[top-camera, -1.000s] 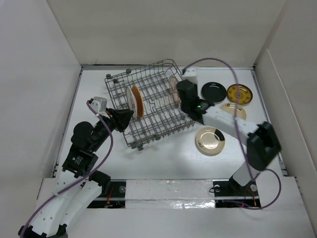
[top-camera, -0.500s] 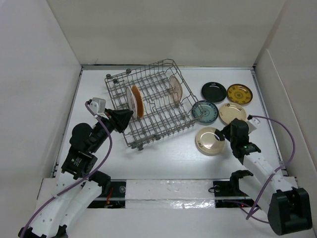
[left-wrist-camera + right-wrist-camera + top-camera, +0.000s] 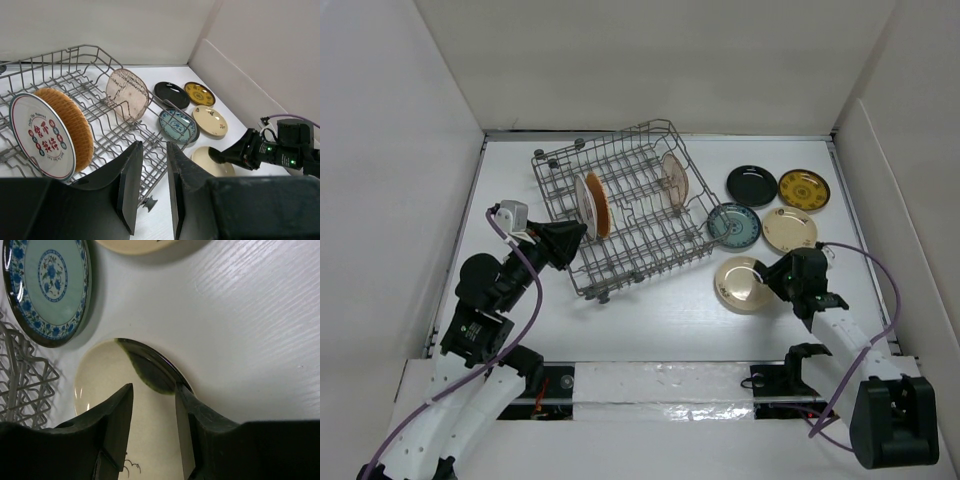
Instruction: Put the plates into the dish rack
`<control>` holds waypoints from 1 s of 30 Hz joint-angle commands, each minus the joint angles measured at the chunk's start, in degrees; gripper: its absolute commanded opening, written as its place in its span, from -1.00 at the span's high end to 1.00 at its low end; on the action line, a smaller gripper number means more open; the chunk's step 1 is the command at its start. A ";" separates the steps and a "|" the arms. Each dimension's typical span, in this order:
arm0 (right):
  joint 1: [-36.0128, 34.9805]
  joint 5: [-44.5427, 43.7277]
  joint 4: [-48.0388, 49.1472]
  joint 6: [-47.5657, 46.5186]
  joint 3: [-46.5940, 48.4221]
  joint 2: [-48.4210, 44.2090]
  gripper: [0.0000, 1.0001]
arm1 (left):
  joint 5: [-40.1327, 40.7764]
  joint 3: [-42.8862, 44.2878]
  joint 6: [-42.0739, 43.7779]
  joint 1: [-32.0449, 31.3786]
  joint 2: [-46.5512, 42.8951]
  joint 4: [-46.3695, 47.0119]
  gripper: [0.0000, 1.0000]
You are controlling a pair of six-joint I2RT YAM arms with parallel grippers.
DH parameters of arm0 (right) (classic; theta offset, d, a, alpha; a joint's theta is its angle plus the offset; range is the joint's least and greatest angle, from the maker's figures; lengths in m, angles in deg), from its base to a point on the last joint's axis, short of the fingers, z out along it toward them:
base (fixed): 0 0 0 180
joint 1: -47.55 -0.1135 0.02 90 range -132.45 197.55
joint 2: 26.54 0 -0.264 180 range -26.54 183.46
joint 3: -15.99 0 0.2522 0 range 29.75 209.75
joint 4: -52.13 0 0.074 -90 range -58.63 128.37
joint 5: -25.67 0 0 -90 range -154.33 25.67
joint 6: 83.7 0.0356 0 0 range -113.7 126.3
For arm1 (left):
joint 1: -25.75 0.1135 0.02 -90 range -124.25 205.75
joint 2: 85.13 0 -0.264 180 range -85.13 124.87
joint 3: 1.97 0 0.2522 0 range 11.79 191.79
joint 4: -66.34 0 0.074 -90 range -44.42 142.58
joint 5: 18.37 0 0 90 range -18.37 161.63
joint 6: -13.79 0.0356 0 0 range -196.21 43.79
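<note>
You've got three plates (image 3: 594,205) in the dish rack (image 3: 645,250), five loose at right; right gripper (image 3: 152,391) spread over the cream-gold plate (image 3: 737,284).

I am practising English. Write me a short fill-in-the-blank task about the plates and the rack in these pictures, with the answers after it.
The dish rack holds ___ plates standing on edge.
___ plates lie flat on the table.
In the top view, just right of the black plate lies the ___ plate.
Missing words: three; five; yellow.
</note>
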 commanded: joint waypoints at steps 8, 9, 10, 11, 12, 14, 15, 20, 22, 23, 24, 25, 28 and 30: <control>-2.57 -7.85 -7.34 2.74 3.43 -5.51 0.03 | -0.11 0.79 0.37 -0.32 -1.40 2.10 0.53; -2.57 -9.10 -9.00 2.91 3.96 -8.57 0.00 | -0.29 0.79 0.37 -0.32 -1.40 2.19 0.53; -2.57 -11.03 -9.63 2.91 4.32 -9.73 -0.02 | -0.46 0.79 0.37 -0.32 -1.31 2.19 0.53; -2.57 -11.48 -9.89 3.09 4.49 -10.44 -0.02 | -0.55 0.79 0.37 -0.32 -1.31 2.28 0.53; -2.57 -11.22 -9.90 3.18 4.32 -9.92 -0.03 | -0.64 0.79 0.37 -0.32 -1.40 2.28 0.53; -0.91 -8.69 -8.93 3.00 4.23 -6.95 -0.05 | -0.47 0.79 0.37 -0.32 -1.75 2.10 0.53; -0.90 -7.89 -8.41 2.65 4.75 -2.84 -0.06 | -0.29 0.79 0.37 -0.32 -1.84 2.01 0.53; 1.21 -3.58 -8.23 0.01 6.96 5.02 -0.07 | 0.15 1.06 0.46 -0.32 -2.45 1.84 0.53; 1.91 -2.87 -8.31 -0.34 7.22 6.42 -0.07 | 0.24 1.06 0.54 -0.32 -2.63 1.75 0.53; 1.91 -3.22 -8.66 -0.34 7.57 6.95 -0.06 | 0.15 1.14 0.54 -0.32 -2.63 1.75 0.53; 2.52 -3.57 -9.10 -0.34 8.01 7.22 -0.06 | 0.06 1.15 0.54 -0.32 -2.63 1.75 0.53; 2.52 -3.84 -9.11 -0.60 8.27 7.57 -0.06 | 0.06 1.06 0.54 -0.32 -2.63 1.75 0.53; 3.13 -2.27 -8.06 -2.00 8.89 10.20 -0.06 | 0.15 1.23 0.54 -0.32 -2.98 1.66 0.53; 3.14 -0.07 -7.44 -2.45 8.98 13.26 -0.02 | 0.33 1.23 0.63 -0.32 -3.07 1.57 0.53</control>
